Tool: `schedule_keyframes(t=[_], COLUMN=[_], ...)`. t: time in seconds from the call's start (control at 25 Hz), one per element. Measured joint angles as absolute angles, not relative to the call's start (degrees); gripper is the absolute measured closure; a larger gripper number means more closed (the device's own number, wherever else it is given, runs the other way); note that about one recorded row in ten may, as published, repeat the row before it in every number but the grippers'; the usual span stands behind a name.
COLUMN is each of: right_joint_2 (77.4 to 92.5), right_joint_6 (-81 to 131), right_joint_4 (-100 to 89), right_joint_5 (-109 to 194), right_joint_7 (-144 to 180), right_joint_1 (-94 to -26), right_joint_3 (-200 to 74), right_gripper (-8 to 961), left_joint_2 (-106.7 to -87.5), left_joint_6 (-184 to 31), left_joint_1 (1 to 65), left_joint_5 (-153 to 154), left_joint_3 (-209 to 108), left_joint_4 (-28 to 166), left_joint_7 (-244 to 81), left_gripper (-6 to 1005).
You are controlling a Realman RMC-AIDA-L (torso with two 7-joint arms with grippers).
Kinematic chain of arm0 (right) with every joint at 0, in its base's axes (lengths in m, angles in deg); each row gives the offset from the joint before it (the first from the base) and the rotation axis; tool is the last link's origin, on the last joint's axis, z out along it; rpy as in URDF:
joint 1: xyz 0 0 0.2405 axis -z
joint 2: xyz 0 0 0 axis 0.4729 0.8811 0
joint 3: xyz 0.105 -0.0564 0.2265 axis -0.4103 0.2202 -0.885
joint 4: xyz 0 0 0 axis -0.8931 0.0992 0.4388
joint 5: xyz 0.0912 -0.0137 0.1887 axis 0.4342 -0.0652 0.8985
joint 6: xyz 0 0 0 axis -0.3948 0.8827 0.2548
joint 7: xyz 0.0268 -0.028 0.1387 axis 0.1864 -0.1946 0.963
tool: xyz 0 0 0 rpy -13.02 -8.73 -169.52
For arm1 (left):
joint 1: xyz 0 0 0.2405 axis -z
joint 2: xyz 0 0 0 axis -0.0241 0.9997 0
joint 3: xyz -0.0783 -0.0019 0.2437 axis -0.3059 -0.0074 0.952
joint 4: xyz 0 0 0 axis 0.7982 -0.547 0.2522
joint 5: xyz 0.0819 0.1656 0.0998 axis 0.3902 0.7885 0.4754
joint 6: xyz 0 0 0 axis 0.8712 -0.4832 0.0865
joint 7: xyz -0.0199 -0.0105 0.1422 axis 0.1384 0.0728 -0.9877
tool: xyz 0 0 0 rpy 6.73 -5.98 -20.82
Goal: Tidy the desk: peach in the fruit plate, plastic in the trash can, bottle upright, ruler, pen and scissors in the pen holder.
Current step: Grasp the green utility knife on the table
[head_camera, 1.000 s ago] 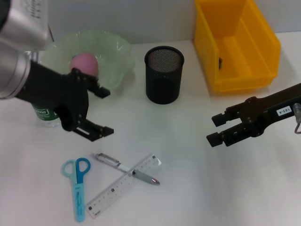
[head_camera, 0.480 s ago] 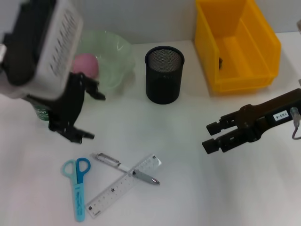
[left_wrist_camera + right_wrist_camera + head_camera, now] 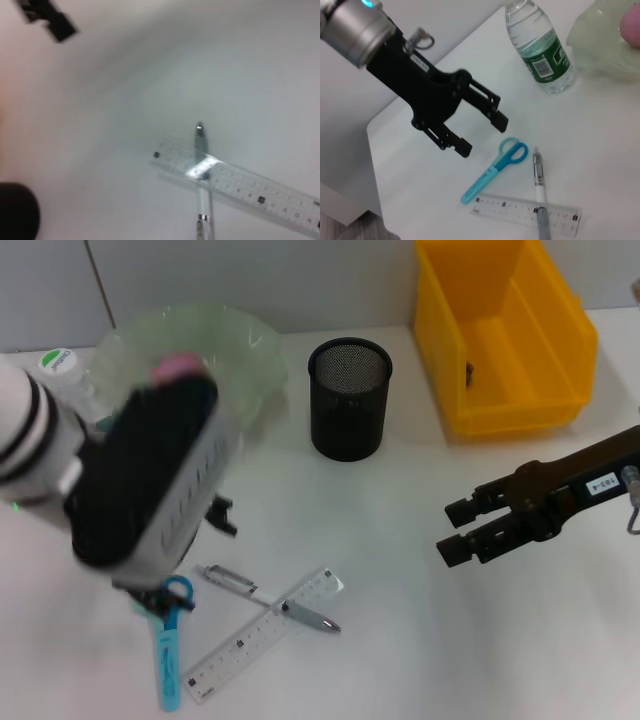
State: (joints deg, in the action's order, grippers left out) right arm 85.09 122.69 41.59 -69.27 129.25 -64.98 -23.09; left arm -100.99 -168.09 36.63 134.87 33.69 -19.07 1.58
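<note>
Left gripper (image 3: 470,122) is hanging with its black jaws spread wide and holding nothing, just above the blue plastic scissors (image 3: 496,169) lying flat on the white surface (image 3: 400,640). Beside them the clear plastic ruler (image 3: 240,182) is lying across the silver pen (image 3: 202,190), touching it. Behind the gripper a clear water bottle with a green label (image 3: 540,45) is standing upright next to the pale green wavy-edged fruit plate (image 3: 250,350) holding the pink peach (image 3: 178,364). Right gripper (image 3: 468,530) is hovering released and empty over bare surface, well apart from the black mesh pen holder (image 3: 348,400) and near the yellow plastic bin (image 3: 520,340).
</note>
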Motion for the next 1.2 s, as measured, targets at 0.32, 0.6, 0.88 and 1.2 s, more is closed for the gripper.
schedule_keyframes(t=[0.32, 0.6, 0.88, 1.2], right_joint_2=[85.14, 85.41, 85.63, 85.94], right_joint_6=[123.6, 123.4, 123.2, 122.9], right_joint_4=[41.8, 41.6, 41.5, 40.7], right_joint_5=[-69.1, -68.8, -68.7, -68.6], right_joint_7=[128.5, 128.1, 128.2, 127.2], right_joint_1=[-64.2, -63.4, -63.6, -63.6], right_joint_3=[-23.4, -23.5, -24.1, -25.6], right_gripper=[123, 124, 123, 123], left_joint_2=[-98.78, -96.22, -94.25, -93.54], left_joint_6=[-165.4, -166.5, -166.1, -163.8], left_joint_1=[31.2, 30.1, 31.0, 32.0], left_joint_5=[138.2, 136.1, 133.9, 133.4], left_joint_3=[44.1, 47.3, 49.7, 51.4], left_joint_4=[-23.0, -26.0, -25.5, -23.1], left_joint_7=[-0.6, -2.9, -4.3, -10.0], left_gripper=[225, 242, 322, 417])
